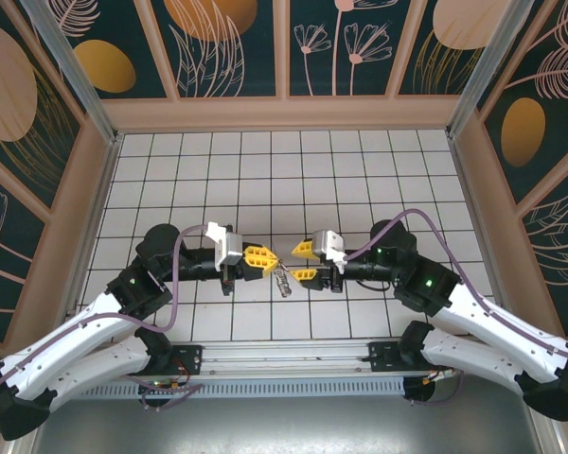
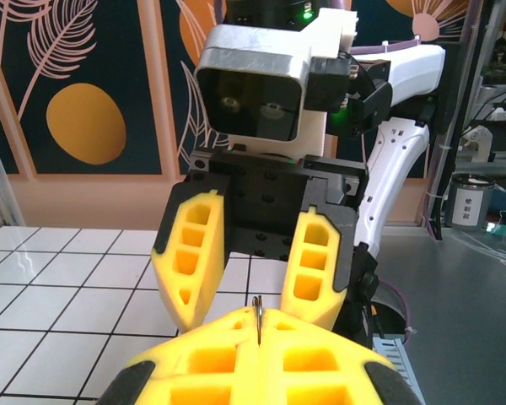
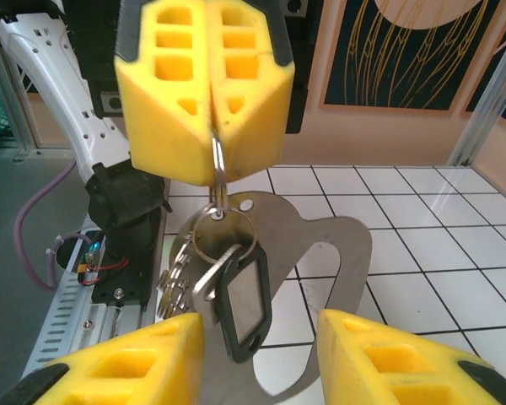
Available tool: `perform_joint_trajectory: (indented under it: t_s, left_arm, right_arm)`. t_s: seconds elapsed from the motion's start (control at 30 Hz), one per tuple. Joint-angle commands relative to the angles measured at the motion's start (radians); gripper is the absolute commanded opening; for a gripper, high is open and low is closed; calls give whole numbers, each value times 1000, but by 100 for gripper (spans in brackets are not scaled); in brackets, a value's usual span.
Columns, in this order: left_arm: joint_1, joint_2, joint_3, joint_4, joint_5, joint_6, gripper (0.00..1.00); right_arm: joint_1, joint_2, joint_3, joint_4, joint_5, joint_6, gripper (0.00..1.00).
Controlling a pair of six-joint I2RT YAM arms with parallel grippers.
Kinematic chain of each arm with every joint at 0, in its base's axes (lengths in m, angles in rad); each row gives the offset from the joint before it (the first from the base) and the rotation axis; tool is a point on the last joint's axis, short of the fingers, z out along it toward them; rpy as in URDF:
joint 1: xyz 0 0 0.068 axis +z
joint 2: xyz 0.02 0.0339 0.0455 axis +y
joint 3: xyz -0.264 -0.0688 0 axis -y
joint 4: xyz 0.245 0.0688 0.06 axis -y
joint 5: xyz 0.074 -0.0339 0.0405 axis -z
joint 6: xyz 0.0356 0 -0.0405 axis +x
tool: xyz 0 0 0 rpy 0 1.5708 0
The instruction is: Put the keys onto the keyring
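Note:
My left gripper point(image 1: 257, 255) is shut on the thin metal keyring point(image 3: 218, 173), which juts edge-on from between its yellow fingertips point(image 2: 236, 350). Below the keyring hangs a bunch: a round split ring point(image 3: 226, 228), the keys point(image 3: 175, 283) with a pale key joined to a black-framed tag point(image 3: 244, 299), and a flat metal plate point(image 3: 337, 245) with a large cut-out. In the top view the keys point(image 1: 282, 280) dangle between both grippers. My right gripper point(image 3: 261, 371) is open, one finger point(image 3: 126, 367) on each side of the bunch's lower end, touching nothing that I can see.
White tiled floor point(image 1: 284, 180) stretches behind the grippers, enclosed by patterned walls point(image 1: 227, 47). A metal rail point(image 1: 284, 364) runs along the near edge by the arm bases. The two arms face each other closely at mid-table.

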Motion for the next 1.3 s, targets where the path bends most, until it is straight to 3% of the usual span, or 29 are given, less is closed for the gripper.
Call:
perform_joint_trajectory:
  t_s: [0.0, 0.5, 0.87, 1.27]
  left_arm:
    - [0, -10, 18, 25, 31, 4, 0]
    - [1, -2, 21, 28, 27, 5, 0]
    - [0, -2, 29, 22, 23, 7, 0]
    - [0, 8, 49, 1, 22, 23, 0]
  right_arm:
    - [-5, 10, -12, 30, 14, 4, 40]
    - [-3, 66, -25, 104, -114, 32, 48]
    - [0, 101, -24, 141, -149, 34, 47]
    - [12, 73, -43, 123, -170, 29, 54]
